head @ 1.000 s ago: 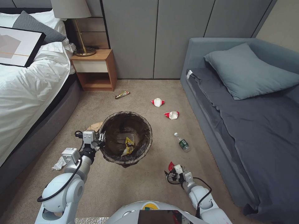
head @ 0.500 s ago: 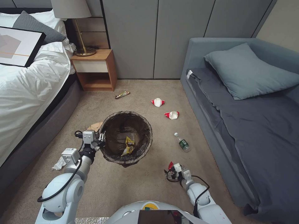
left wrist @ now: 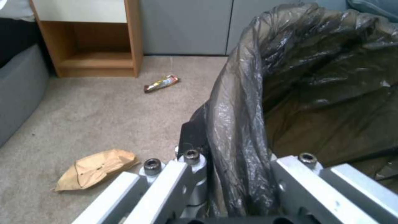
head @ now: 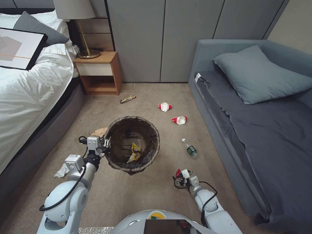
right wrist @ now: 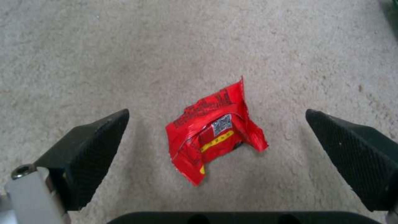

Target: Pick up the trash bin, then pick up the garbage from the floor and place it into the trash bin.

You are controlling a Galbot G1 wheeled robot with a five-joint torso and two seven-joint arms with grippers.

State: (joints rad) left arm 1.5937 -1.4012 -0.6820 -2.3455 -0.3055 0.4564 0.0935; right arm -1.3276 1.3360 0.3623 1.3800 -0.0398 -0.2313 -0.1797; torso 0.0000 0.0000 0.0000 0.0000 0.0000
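- While the left gripper (head: 104, 145) jaws stay clamped on the trash bin (head: 132, 144) rim, a yellow wrapper (head: 134, 152) lies inside it.
- Right of the bin, the right gripper (right wrist: 215, 137) hangs, jaws apart, over the red scrap (right wrist: 213, 130); cups (head: 164, 106), bottle (head: 190, 149) remain on the floor.

The room is bright with soft, even light, and the trash bin (head: 132, 143) casts only a faint shadow on the carpet (head: 143, 191). The head view bends straight lines near its edges. In the wrist views the near metal parts look blurry, and small bright spots shine on the bin's dark bag (left wrist: 244, 130).
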